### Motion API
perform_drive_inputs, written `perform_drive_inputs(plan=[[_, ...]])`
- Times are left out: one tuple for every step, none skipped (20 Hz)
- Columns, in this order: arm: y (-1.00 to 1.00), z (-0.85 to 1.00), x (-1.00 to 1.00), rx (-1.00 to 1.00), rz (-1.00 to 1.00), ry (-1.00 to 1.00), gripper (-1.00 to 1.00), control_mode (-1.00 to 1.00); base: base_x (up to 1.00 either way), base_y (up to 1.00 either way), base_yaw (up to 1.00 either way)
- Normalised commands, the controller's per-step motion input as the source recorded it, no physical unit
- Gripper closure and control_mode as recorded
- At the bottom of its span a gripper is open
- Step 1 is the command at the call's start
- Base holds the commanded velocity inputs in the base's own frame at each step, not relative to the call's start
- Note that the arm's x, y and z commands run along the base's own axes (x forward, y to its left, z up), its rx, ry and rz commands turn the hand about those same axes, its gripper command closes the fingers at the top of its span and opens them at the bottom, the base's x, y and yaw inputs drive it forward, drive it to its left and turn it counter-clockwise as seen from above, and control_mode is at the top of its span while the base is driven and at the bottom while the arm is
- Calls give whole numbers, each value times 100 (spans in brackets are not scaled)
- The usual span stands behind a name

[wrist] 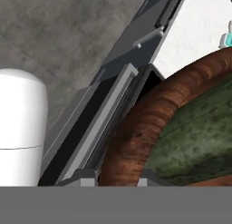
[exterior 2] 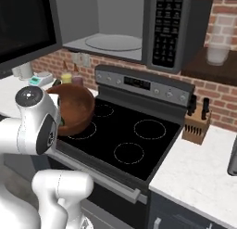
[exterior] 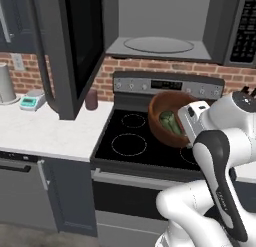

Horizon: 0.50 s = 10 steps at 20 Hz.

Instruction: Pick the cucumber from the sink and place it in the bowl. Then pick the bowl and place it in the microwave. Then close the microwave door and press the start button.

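My hand (exterior: 186, 122) pinches the bowl (exterior: 170, 118) by its rim, as far as I can tell, lifting it above the stove (exterior: 131, 141). The cucumber (exterior: 170, 122) lies inside. The microwave (exterior: 160, 46) stands open overhead.

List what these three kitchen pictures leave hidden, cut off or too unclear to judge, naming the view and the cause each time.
- Gripper: in the left base view the white arm covers it at the bowl; its hold on the rim cannot be seen.
- Cucumber: partly hidden by the bowl's wall; hand view cuts it off.
- Microwave door: top cut off, left base view.
- Microwave keypad: labels too small, right base view.
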Motion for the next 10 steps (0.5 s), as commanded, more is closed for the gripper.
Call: perform_drive_inputs(plan=[[0, 0, 0, 0, 0, 0, 100, 100, 36, -34, 23], [0, 0, 0, 0, 0, 0, 100, 100, 39, -38, 25], [0, 0, 0, 0, 0, 0, 100, 100, 35, -39, 25], [0, 0, 0, 0, 0, 0, 100, 100, 32, -39, 25], [0, 0, 0, 0, 0, 0, 100, 100, 32, -40, 25], [0, 0, 0, 0, 0, 0, 100, 100, 26, -37, 25], [0, 0, 0, 0, 0, 0, 100, 100, 21, -33, 24], [0, 0, 0, 0, 0, 0, 100, 100, 14, -26, 21], [0, 0, 0, 0, 0, 0, 100, 100, 6, -24, 20], [0, 0, 0, 0, 0, 0, 100, 100, 3, -19, 18]])
